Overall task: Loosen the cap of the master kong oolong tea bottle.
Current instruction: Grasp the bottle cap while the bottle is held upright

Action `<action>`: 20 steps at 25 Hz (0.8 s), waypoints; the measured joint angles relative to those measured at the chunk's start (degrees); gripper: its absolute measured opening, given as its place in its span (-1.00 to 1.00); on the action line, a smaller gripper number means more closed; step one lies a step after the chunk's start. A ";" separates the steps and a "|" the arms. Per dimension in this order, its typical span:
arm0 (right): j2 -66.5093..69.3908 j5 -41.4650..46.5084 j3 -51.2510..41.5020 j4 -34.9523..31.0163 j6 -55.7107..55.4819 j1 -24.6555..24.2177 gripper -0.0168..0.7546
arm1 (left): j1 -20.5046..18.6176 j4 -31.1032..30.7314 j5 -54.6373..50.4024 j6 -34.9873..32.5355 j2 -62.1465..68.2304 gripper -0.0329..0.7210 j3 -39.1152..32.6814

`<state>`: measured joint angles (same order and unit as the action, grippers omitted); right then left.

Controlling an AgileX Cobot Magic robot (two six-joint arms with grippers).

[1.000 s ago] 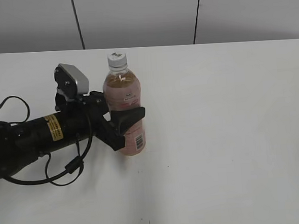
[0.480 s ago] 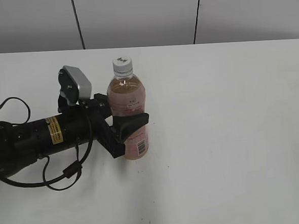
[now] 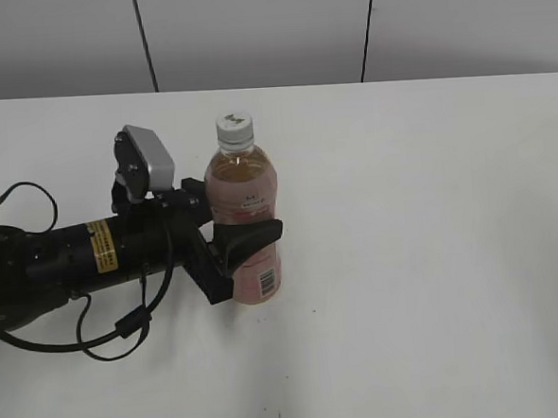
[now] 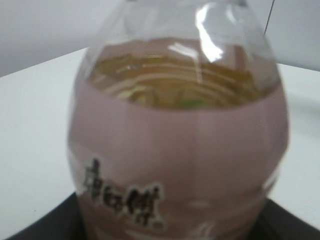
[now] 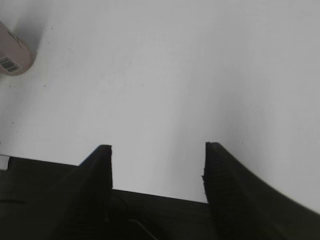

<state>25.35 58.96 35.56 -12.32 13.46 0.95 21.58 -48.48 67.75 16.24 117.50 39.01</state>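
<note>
left claw point(image 3: 246, 246) clamped, arm lying low | right claw point(image 5: 158, 150) jaws apart, off-table-view

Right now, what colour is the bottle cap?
White, with a small dark mark on top; the cap shows best in the exterior view.

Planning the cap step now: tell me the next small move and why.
Probably bring the right gripper over to the cap. The left gripper already clamps the bottle upright at mid-body, the cap is free and exposed, and the right gripper is open over bare table, away from the bottle.
</note>
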 joint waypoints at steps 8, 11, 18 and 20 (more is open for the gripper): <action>28.50 -0.81 8.83 0.65 0.45 0.00 0.19 | 0.00 -0.39 0.23 0.00 0.00 0.13 0.02; 36.62 0.06 14.60 1.48 -2.15 0.00 0.18 | 0.00 -0.53 0.23 0.00 0.00 0.13 0.02; 53.37 8.25 31.33 1.76 -5.87 0.00 0.15 | 0.00 -0.68 0.28 0.00 0.00 0.13 0.02; 56.45 9.59 35.21 1.87 -6.37 0.39 0.15 | 0.00 -0.68 0.28 0.00 0.00 0.13 0.02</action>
<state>81.80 68.55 70.76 -10.45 7.09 1.34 21.58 -49.16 68.03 16.24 117.50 39.03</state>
